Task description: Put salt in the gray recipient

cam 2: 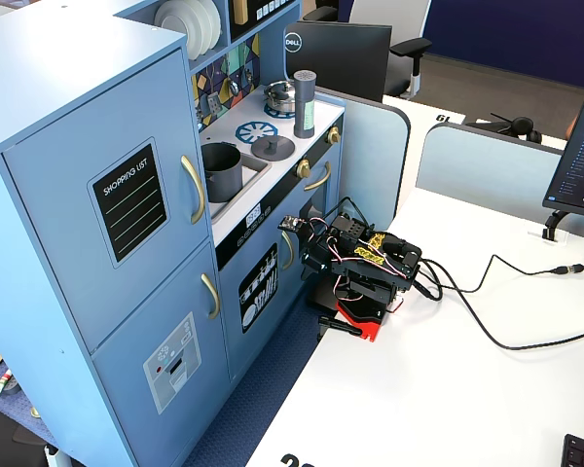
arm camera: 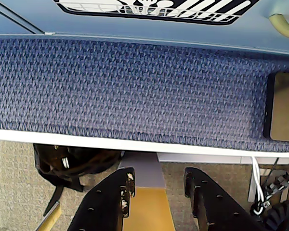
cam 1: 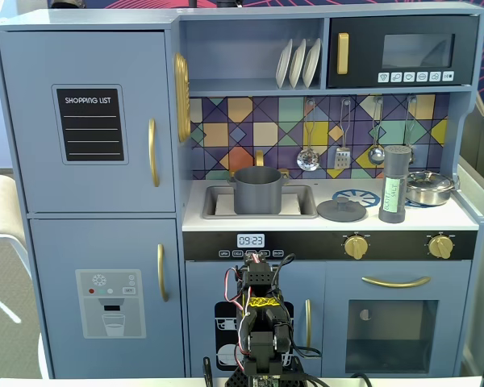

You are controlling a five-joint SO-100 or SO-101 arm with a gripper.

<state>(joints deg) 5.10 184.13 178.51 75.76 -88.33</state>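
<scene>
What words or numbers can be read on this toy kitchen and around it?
"SHOPPING LIST": black board on the fridge door.
"09:23": oven clock.
"SALT": salt shaker label, sideways and blurred.
"DELL": monitor back.
Microwave buttons, dispenser panel: too small to read.

My claw (arm camera: 156, 185) enters the wrist view from the bottom edge, its two black fingers (arm camera: 108, 204) parted with nothing between them. Beyond the fingertips lies a blue woven carpet strip (arm camera: 130, 86); above it runs the toy kitchen's blue base panel (arm camera: 149, 26).
</scene>
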